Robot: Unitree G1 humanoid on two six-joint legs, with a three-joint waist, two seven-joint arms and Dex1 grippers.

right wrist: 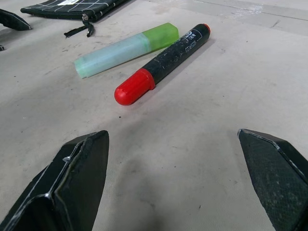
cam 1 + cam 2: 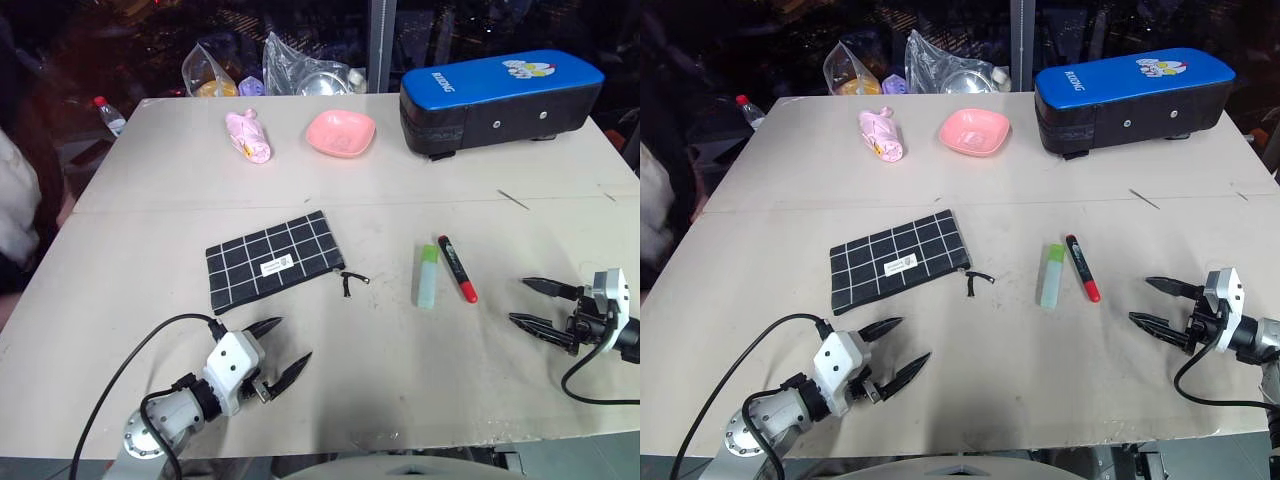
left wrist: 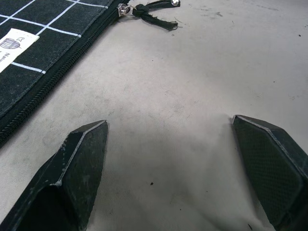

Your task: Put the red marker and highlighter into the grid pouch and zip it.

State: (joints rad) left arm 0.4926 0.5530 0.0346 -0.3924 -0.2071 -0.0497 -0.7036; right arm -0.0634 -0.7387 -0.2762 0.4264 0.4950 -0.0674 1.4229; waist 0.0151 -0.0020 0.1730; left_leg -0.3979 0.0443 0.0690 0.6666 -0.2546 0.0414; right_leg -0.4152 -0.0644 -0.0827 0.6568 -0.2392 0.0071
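Clearly, with both tools spread apart and empty, you needed the right tool squarely astride the red marker, which lay touching the highlighter, right of the shut grid pouch.

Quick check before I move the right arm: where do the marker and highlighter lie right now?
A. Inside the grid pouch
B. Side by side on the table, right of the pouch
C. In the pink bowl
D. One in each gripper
B: the red marker and the highlighter lie next to each other on the table, right of the grid pouch.
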